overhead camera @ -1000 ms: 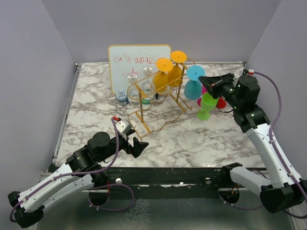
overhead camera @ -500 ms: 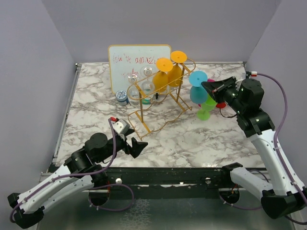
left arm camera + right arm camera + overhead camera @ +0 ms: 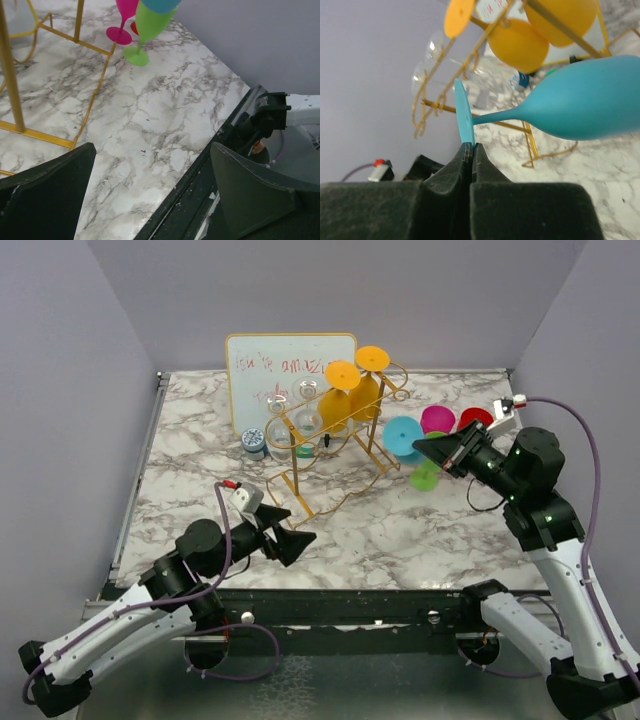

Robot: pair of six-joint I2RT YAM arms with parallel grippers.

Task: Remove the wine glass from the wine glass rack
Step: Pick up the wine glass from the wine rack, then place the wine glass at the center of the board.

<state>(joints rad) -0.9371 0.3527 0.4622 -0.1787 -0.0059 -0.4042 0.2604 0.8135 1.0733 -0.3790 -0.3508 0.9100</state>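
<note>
Right hand (image 3: 419,446) pinches teal wine glass (image 3: 402,436) by its foot, 3 o'clock of rack (image 3: 12,90); left hand (image 3: 297,530) spread above tabletop (image 3: 400,530).

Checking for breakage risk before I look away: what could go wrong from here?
The right hand pinches only the foot's thin edge of the teal wine glass, held upside down; it could pivot or slip out. The green glass and pink glass stand close by; setting it down could topple them.
</note>
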